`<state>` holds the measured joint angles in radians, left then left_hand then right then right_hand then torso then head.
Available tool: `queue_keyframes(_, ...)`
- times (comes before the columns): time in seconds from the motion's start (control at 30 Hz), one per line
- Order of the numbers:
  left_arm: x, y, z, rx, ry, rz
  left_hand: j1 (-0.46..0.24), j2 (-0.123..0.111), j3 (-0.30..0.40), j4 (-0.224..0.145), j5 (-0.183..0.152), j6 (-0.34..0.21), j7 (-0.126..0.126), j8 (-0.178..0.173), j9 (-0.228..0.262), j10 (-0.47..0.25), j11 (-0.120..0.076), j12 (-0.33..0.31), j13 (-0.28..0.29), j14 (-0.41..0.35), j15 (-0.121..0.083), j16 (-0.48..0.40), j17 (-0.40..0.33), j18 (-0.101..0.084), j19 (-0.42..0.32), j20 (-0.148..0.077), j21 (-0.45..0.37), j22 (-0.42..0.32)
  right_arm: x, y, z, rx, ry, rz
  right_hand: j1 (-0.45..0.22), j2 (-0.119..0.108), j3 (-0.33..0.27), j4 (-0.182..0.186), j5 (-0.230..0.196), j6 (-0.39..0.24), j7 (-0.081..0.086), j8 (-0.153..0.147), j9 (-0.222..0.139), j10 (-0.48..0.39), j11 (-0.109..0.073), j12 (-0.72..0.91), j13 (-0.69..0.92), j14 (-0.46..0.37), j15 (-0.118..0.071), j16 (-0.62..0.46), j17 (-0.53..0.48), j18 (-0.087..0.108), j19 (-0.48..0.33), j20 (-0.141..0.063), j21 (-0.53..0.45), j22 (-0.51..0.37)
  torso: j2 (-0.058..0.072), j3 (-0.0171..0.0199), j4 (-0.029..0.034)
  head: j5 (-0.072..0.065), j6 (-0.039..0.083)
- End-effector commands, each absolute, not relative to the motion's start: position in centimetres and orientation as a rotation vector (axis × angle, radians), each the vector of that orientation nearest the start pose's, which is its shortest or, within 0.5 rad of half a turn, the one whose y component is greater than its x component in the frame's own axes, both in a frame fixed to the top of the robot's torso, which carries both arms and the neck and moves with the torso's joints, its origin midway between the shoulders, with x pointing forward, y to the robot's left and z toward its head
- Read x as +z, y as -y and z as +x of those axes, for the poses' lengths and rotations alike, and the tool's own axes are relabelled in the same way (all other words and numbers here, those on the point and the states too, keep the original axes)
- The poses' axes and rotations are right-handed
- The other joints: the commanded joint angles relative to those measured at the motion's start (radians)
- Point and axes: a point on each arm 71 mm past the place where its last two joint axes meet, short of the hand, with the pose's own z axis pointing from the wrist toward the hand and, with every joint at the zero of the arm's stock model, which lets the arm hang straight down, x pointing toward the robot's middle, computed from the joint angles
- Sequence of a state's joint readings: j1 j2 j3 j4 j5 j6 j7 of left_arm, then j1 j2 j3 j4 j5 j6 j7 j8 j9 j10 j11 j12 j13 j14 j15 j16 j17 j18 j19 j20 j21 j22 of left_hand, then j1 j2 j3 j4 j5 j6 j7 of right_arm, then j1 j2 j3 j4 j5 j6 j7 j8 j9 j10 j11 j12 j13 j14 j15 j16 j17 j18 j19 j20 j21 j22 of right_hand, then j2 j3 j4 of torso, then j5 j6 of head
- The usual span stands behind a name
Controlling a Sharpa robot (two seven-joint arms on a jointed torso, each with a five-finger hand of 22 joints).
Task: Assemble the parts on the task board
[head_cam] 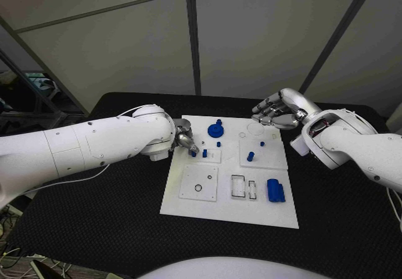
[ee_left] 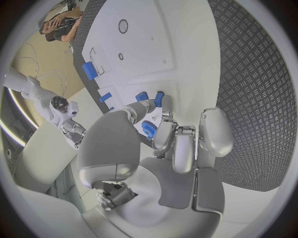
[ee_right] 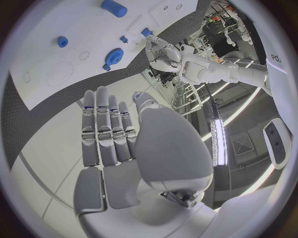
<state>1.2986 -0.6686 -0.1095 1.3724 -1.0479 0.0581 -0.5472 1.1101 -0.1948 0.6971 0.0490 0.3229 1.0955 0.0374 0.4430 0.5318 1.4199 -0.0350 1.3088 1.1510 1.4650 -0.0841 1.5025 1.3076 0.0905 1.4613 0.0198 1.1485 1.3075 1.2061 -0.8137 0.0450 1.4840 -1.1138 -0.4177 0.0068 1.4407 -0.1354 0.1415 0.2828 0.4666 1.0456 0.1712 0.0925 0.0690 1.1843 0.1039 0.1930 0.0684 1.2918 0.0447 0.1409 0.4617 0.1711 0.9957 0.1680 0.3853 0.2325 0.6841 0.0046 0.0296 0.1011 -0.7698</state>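
Note:
The white task board [head_cam: 251,210] lies mid-table. My left hand [head_cam: 186,141] hangs over its far left part. Its thumb and fingertips [ee_left: 163,113] reach down to two small blue pegs [head_cam: 199,153] [ee_left: 151,97] standing on a raised plate. Whether they pinch one, I cannot tell. A blue gear [head_cam: 215,128] [ee_right: 113,56] lies just beyond that hand. My right hand [head_cam: 276,110] [ee_right: 109,131] hovers above the board's far right corner, fingers straight, holding nothing. A blue peg [head_cam: 250,156] [ee_right: 62,41] stands right of centre. A blue cylinder [head_cam: 276,190] [ee_left: 90,70] [ee_right: 114,8] lies near the front right.
A square plate with a small ring [head_cam: 197,188] and a slotted plate [head_cam: 244,187] sit on the board's near half. Black table [head_cam: 100,221] surrounds the board. A cable [head_cam: 79,177] runs under my left arm.

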Motion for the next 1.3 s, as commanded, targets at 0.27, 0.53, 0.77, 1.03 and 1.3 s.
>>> queue_keyframes(0.27,-21.4,-17.7,51.1,-0.356,-2.269,-0.198,-0.111,0.005,-0.114,-0.026,-0.005,0.018,-0.022,0.012,0.013,0.012,-0.017,0.016,0.022,0.074,-0.015,0.002,0.138,-0.017,0.013,-0.007,0.018,0.164,-14.5,20.0,50.6,0.899,-1.533,0.175,0.000,-0.010,0.005,-0.001,0.005,-0.005,0.010,-0.008,-0.002,-0.007,0.008,-0.010,-0.002,-0.003,0.010,-0.011,-0.004,0.011,0.001,0.009,-0.013,-0.005,-0.001,-0.0010,0.0013,-0.002,0.002)
queue_keyframes(0.53,-21.3,-18.3,51.2,-0.344,-2.253,-0.213,-0.140,0.011,-0.368,0.063,-0.002,0.036,-0.028,-0.001,0.004,0.011,-0.021,0.021,0.035,0.075,-0.019,0.002,0.140,-0.017,0.015,-0.010,0.022,0.165,-14.5,20.0,50.6,0.899,-1.532,0.175,-0.002,-0.011,0.004,-0.002,0.005,-0.009,0.012,-0.011,-0.002,-0.012,0.011,-0.013,-0.004,-0.005,0.013,-0.018,-0.007,0.011,0.000,0.011,-0.020,-0.009,-0.001,-0.0010,0.0017,-0.003,0.005)
queue_keyframes(0.77,-21.2,-18.7,51.2,-0.346,-2.231,-0.232,-0.114,0.038,-0.473,0.115,-0.039,0.044,-0.027,-0.013,-0.007,0.013,-0.021,0.021,0.041,0.075,-0.019,0.001,0.141,-0.017,0.016,-0.011,0.026,0.165,-14.5,20.0,50.6,0.900,-1.535,0.174,-0.006,-0.012,0.002,-0.002,0.005,-0.011,0.015,-0.013,-0.001,-0.017,0.014,-0.016,-0.004,-0.015,0.018,-0.033,-0.015,0.010,-0.005,0.016,-0.034,-0.018,0.000,-0.0019,0.0020,-0.004,0.006)
queue_keyframes(1.03,-20.8,-18.9,51.2,-0.385,-2.186,-0.249,-0.093,0.059,-0.539,0.160,-0.038,0.047,-0.027,-0.018,-0.014,0.011,-0.021,0.016,0.040,0.075,-0.020,0.001,0.141,-0.017,0.016,-0.011,0.022,0.164,-14.6,20.0,50.6,0.901,-1.539,0.173,-0.008,-0.012,0.001,-0.002,0.006,-0.013,0.017,-0.015,-0.001,-0.021,0.016,-0.018,-0.004,-0.019,0.020,-0.040,-0.019,0.010,-0.008,0.018,-0.041,-0.022,0.000,-0.0012,0.0015,-0.005,0.006)
queue_keyframes(1.3,-19.3,-19.5,51.6,-0.450,-2.072,-0.306,-0.041,0.080,-0.607,0.210,-0.032,0.010,-0.012,-0.032,-0.023,-0.053,-0.008,-0.077,-0.085,0.074,-0.012,-0.002,0.138,0.004,-0.018,-0.006,-0.103,0.132,-14.6,20.0,50.7,0.899,-1.541,0.175,-0.007,-0.011,0.002,-0.003,0.006,-0.015,0.017,-0.016,-0.001,-0.023,0.017,-0.019,-0.004,-0.021,0.021,-0.044,-0.021,0.010,-0.009,0.020,-0.046,-0.025,-0.001,-0.0010,0.0014,-0.006,0.008)
